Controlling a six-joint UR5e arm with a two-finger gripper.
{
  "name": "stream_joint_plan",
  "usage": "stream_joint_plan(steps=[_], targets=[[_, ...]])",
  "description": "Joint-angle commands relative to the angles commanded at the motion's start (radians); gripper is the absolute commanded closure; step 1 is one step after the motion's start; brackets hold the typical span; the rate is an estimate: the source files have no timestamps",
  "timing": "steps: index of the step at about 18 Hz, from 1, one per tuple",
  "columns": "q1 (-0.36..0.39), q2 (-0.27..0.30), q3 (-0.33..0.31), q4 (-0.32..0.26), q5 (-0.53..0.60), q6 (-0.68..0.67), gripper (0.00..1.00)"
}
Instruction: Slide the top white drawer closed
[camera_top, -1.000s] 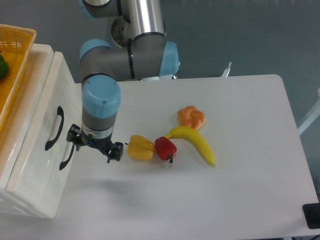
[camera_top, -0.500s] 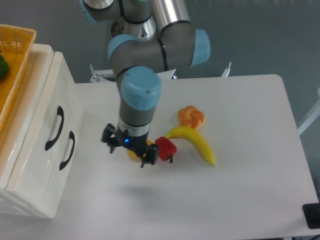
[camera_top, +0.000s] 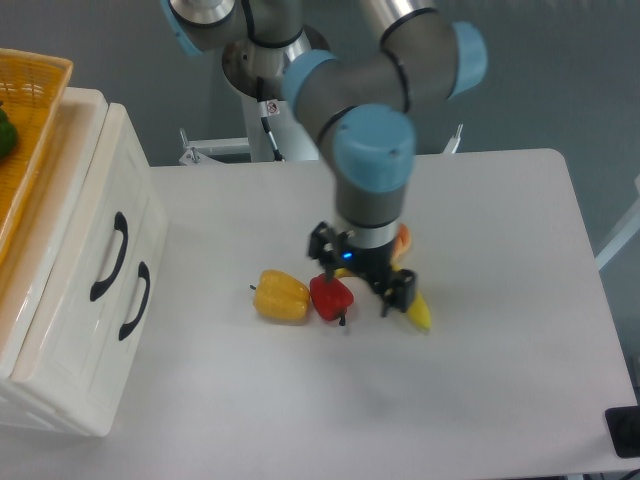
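At the left edge of the surface (camera_top: 480, 400) the cabinet (camera_top: 60, 330) holds the top drawer (camera_top: 85, 215), its front about flush with the lower drawer (camera_top: 100, 330), so I judge it closed or nearly so. Its front faces right, toward the fruit, and its black handle (camera_top: 110, 257) runs lengthwise along that face. My claw (camera_top: 362, 280) hangs well apart from it, above the red pepper (camera_top: 331, 297) and banana (camera_top: 418, 312), beside the yellow pepper (camera_top: 281, 296). Its fingers stand apart, holding nothing. I read that spot as clear of the drawer's travel.
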Motion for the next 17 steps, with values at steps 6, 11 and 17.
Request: stream_joint_plan(steps=[6,11,17], targets=[[0.126,0.032,0.003,-0.005,0.012,0.158,0.0],[0.209,0.052,0.0,-0.041,0.008,0.316,0.0],[0.279,0.063,0.009,-0.066,-0.034,0.386,0.0]])
